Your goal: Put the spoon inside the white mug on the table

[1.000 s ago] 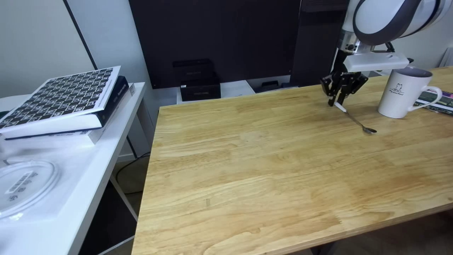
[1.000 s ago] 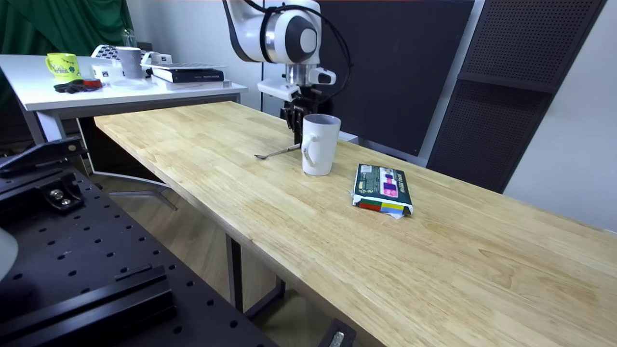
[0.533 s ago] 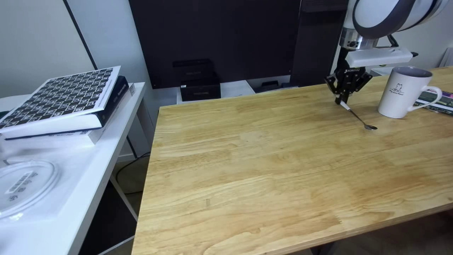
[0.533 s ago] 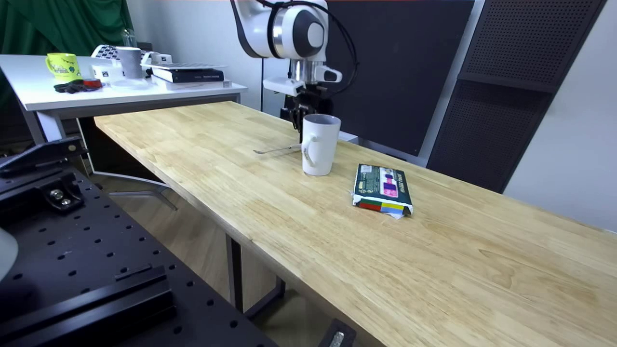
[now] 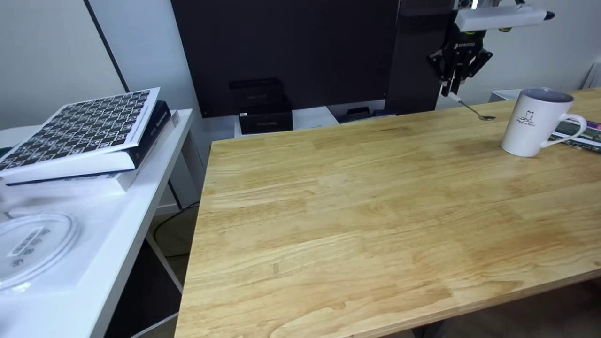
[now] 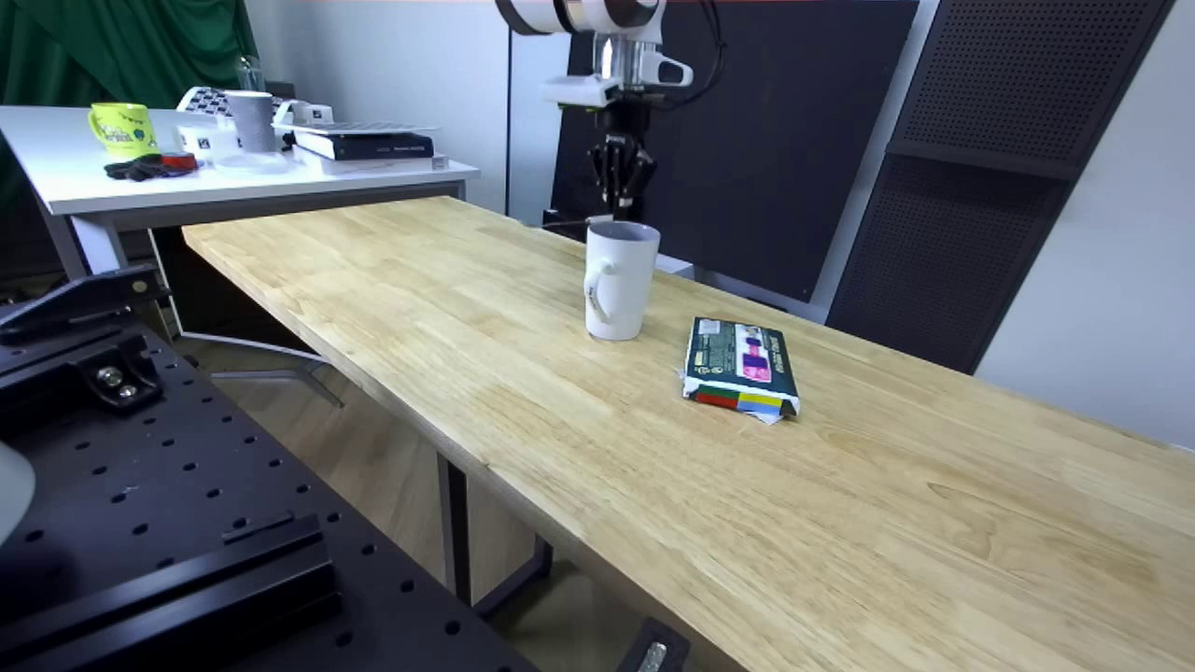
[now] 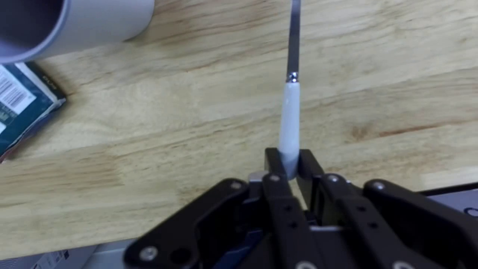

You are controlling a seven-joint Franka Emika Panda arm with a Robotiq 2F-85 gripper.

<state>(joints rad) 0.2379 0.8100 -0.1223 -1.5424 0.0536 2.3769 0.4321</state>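
Note:
My gripper (image 5: 450, 92) is shut on the white handle end of the spoon (image 5: 486, 118) and holds it above the far edge of the table (image 5: 352, 211). In the wrist view the handle (image 7: 290, 119) sits between the two fingertips, and the metal shaft runs out of the top of the picture, its bowl out of view. The white mug (image 5: 530, 126) stands upright on the table, to the right of the spoon in that exterior view. In another exterior view the mug (image 6: 624, 289) stands in front of and below the gripper (image 6: 616, 205). Its opening shows at upper left in the wrist view (image 7: 30, 26).
A dark green packet (image 6: 742, 364) lies on the table beside the mug. A white side table (image 5: 155, 178) holds stacked books (image 5: 84, 136). A yellow mug (image 6: 123, 129) and a grey mug (image 6: 250, 121) stand on it. A dark panel (image 5: 291, 47) rises behind the table.
The gripper has closed in on the spoon's handle and risen with it, lifting the spoon off the table. The white mug and packet have not moved.

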